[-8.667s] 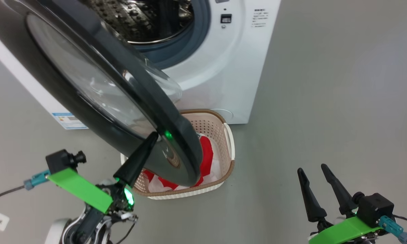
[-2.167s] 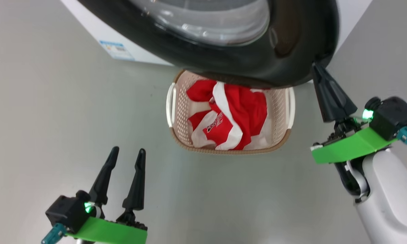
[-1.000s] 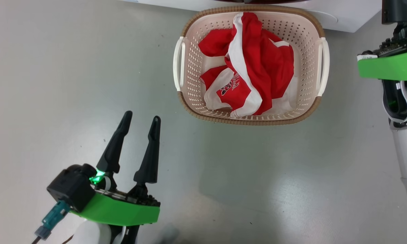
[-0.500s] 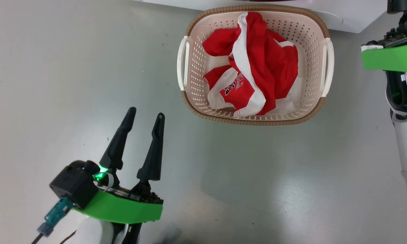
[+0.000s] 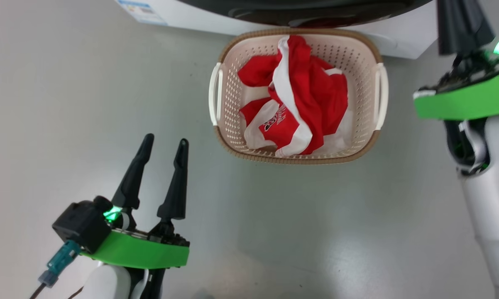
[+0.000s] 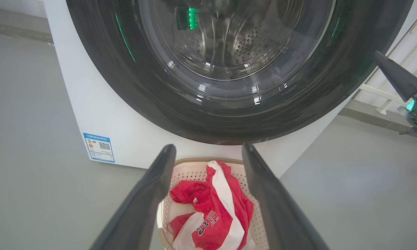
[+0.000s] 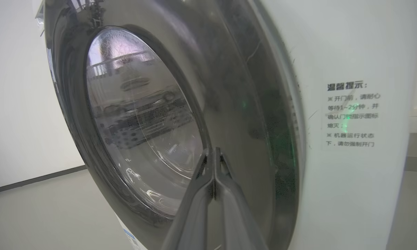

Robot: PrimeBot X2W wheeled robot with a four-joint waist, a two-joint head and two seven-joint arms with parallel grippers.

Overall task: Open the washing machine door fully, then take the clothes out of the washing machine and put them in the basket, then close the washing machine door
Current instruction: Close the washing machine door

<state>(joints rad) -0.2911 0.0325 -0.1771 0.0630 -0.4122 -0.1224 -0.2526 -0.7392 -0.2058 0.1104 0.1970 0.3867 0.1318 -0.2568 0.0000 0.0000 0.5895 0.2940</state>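
Door-closing was judged in hand: the right gripper (image 7: pixel 214 151), clenched empty, was held at the glossy black round door (image 7: pixel 142 114). Red-and-white fabric clothes (image 5: pixel 299 95) lay in the cream perforated basket (image 5: pixel 291 159); the left gripper (image 5: pixel 166 138) was spread. A latching push seemed needed.

Door (image 6: pixel 229 114) looks flush on washer (image 6: pixel 101 114), blocks drum. Basket (image 5: pixel 295 159) hard vs washer front, partly under door rim; I can reach in from above, clothes (image 5: pixel 307 91) heaped inside. Bare floor (image 5: pixel 295 232) btwn L gripper (image 5: pixel 166 139) & basket, wide lane. R gripper (image 7: pixel 212 150), fingers together, close to door face, little room.
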